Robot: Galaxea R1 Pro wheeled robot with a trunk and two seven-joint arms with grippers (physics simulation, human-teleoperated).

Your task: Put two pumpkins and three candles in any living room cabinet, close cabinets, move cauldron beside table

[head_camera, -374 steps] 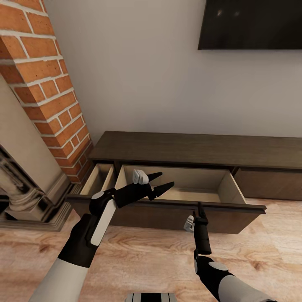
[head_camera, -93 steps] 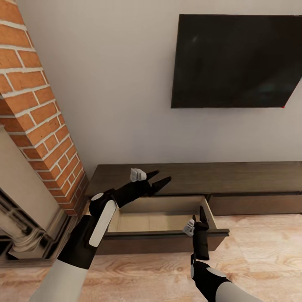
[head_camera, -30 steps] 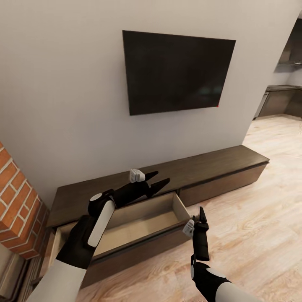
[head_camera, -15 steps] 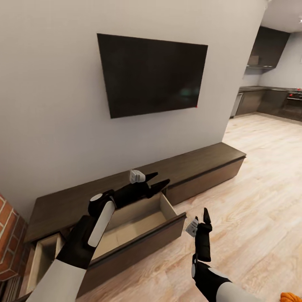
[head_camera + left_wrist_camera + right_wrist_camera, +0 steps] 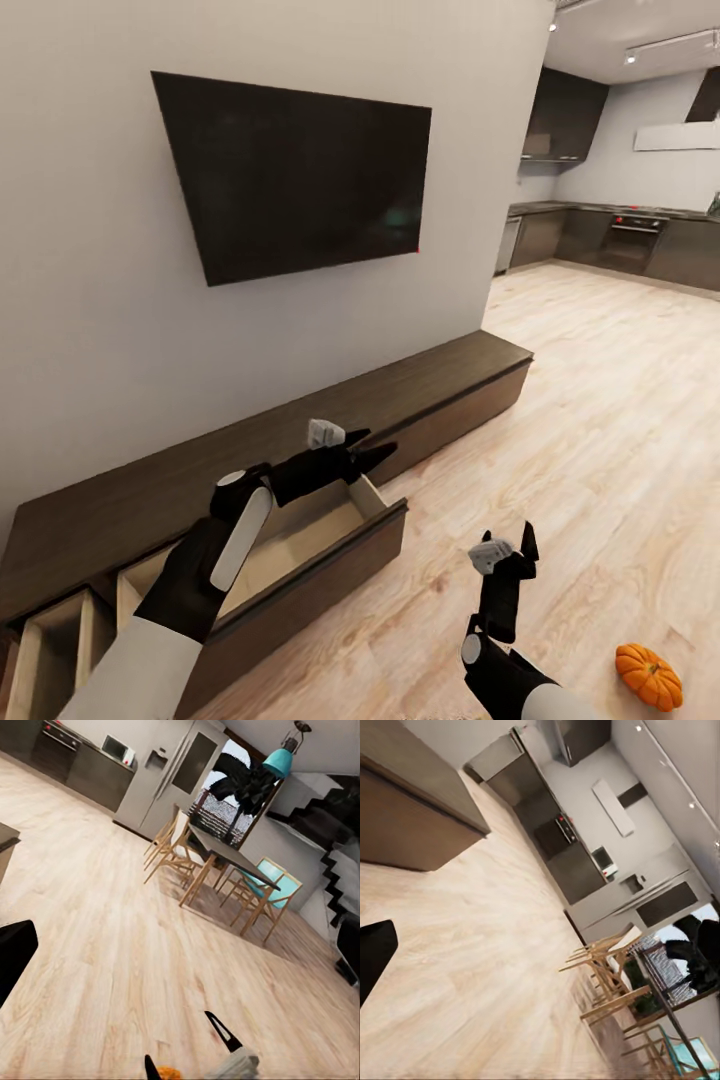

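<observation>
One orange ribbed pumpkin (image 5: 648, 676) lies on the wood floor at the lower right, a short way right of my right gripper (image 5: 507, 538). That gripper is open and empty, fingers pointing up. My left gripper (image 5: 378, 442) is open and empty too, hovering over the far edge of a pulled-out drawer (image 5: 300, 545) of the long dark-brown cabinet (image 5: 420, 385) under the wall TV (image 5: 290, 170). The drawer's pale inside looks empty. A sliver of the pumpkin (image 5: 169, 1073) shows in the left wrist view. Candles and cauldron are out of view.
A second, narrower drawer (image 5: 55, 635) stands open at the cabinet's left end. Wood floor stretches right toward dark kitchen units (image 5: 600, 235). The wrist views show a dark dining table (image 5: 225, 855) with wooden chairs (image 5: 604, 979).
The camera has swung right, so the fireplace has left the picture and the kitchen and pumpkin have come in. My right gripper sits lower and its fingers have spread apart.
</observation>
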